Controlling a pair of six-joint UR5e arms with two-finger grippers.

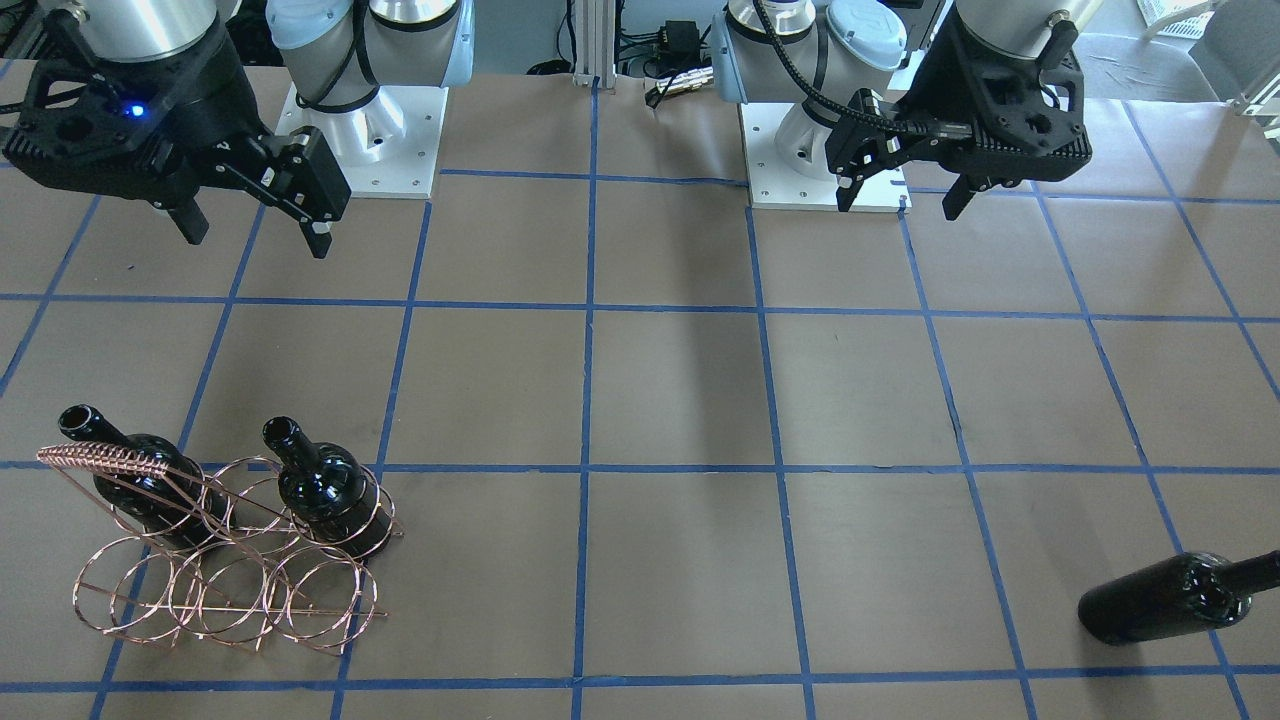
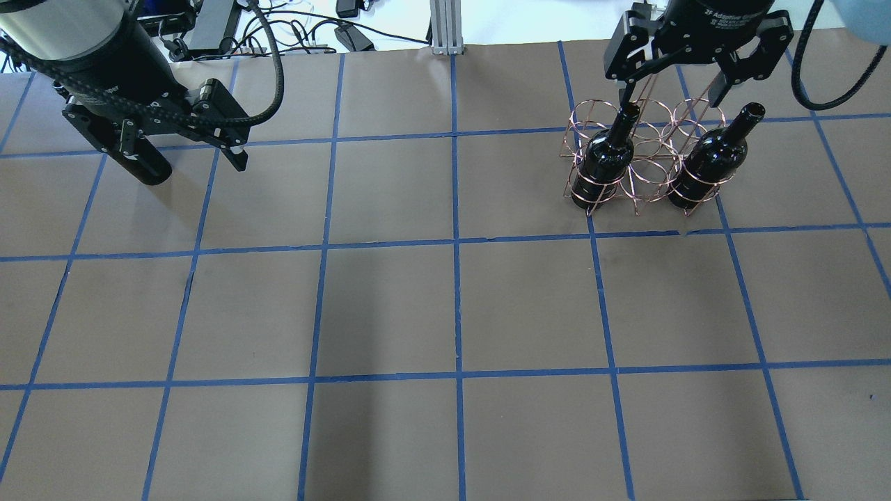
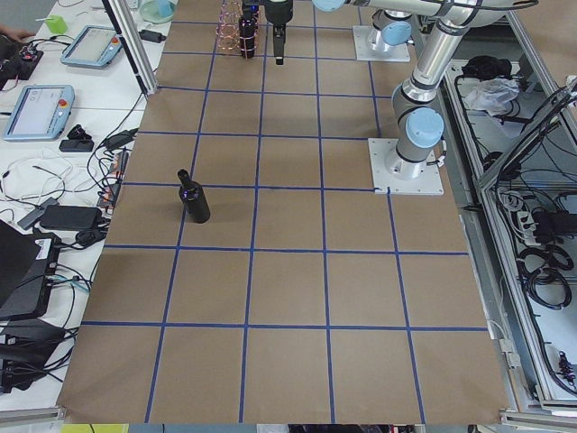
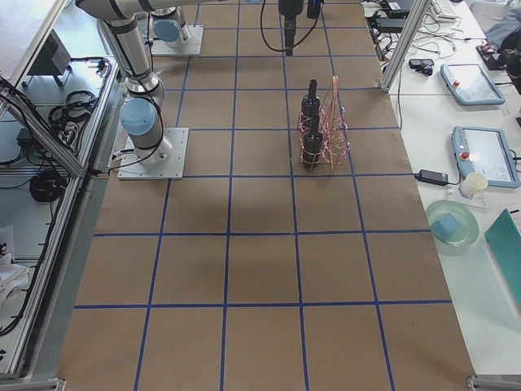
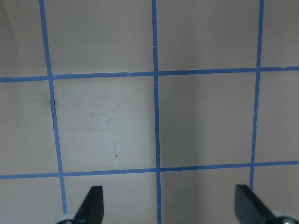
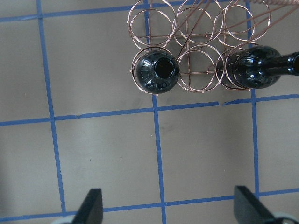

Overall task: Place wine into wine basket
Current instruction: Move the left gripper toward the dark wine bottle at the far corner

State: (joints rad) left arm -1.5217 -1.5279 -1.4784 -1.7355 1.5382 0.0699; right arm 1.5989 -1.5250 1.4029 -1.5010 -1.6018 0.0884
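Nearest is the free wine (image 1: 1165, 600), glossy glass, likely heavy, slippery, fragile; better to grip across its body; left tool (image 1: 900, 205) and right tool (image 1: 255, 240) gape wide, empty

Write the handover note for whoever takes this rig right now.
Left claw: open, empty, raised over bare table.
Right claw: open, empty, raised by the wine basket.
Basket: on the right arm's side of the table. First bottle and second bottle stand in the end rings of its robot-side row; the middle ring is free.
Done: two bottles placed.
Left: third bottle stands alone on the left arm's side, near the operators' edge; it needs a free ring.
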